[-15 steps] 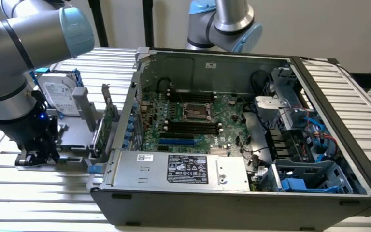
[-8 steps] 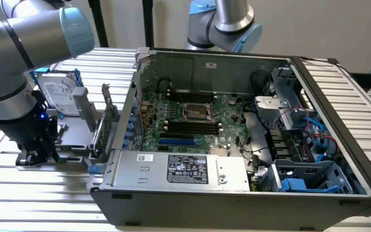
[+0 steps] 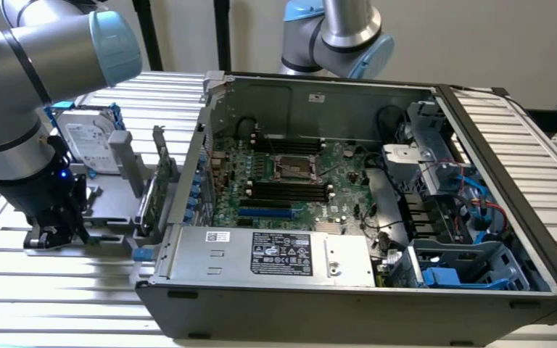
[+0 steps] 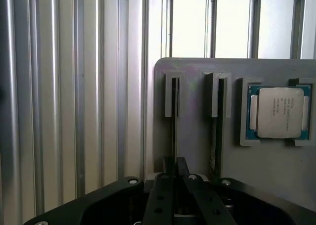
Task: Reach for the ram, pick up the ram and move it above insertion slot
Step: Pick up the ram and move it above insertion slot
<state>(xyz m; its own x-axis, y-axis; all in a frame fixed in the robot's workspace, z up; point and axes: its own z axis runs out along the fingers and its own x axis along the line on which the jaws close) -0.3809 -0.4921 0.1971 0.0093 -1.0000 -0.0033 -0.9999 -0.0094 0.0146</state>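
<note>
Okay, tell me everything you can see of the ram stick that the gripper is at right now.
The ram shows edge-on as a thin, dark, straight strip. It stands on its long edge in a slot of the grey holder, with its far end seated in a raised grey bracket. The gripper is closed on its nearer end, clamping it from both sides. A second thin stick stands in the neighbouring slot. From this angle, its chips can't be made out.

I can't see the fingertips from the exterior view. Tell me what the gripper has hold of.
Observer: The gripper is shut on the ram, which stands edge-on in a slot of the grey holder.
Operator: Report the neighbouring slot.
Observer: A second stick stands in it, apart from the fingers.
Operator: Name anything else on that holder.
Observer: A processor chip lies flat in its own pocket.
</note>
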